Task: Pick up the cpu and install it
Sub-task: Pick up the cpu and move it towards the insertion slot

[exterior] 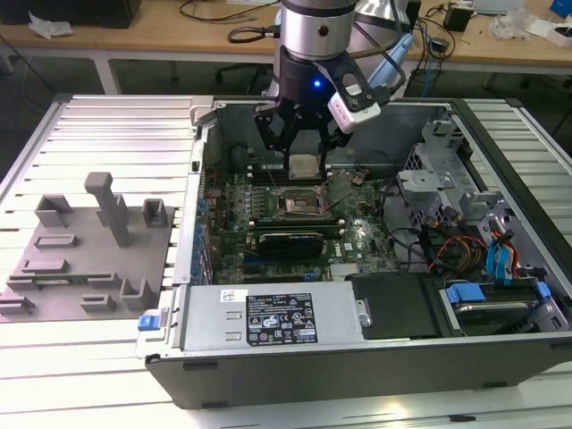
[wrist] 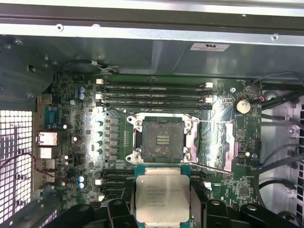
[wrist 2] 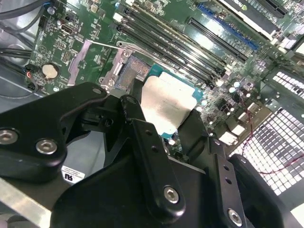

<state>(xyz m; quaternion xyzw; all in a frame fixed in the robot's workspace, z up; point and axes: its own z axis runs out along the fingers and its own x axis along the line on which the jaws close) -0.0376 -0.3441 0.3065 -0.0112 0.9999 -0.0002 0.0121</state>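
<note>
Clamped on the small flat square silvery-grey metal cpu (wrist: 161,195) by two opposite edges: black two-fingered pincer (wrist: 162,190), one finger (wrist 2: 137,113) pressed at each side, chip held level with its metal top up. Hangs inside the open dark-grey computer case (exterior: 500,357), raised over the green motherboard (wrist: 85,137) and apart from the dark square socket (wrist: 161,141). Sits just beside one edge of that socket in the first wrist view, sides roughly parallel with it. Socket bare, its silvery metal frame (wrist: 216,142) swung open to one side, a thin wire lever standing off next to it. Beyond the socket's far edge, four long black memory slots (wrist: 154,95), then the case's grey inner wall; open room straight above the socket, tighter toward that wall. Shows a dull brushed lid with faint print, ringed by a thin green rim. Well apart, on the exterior view's left and outside the case: a grey plastic fixture plate (exterior: 89,259) on the slatted aluminium table (exterior: 107,357).
</note>
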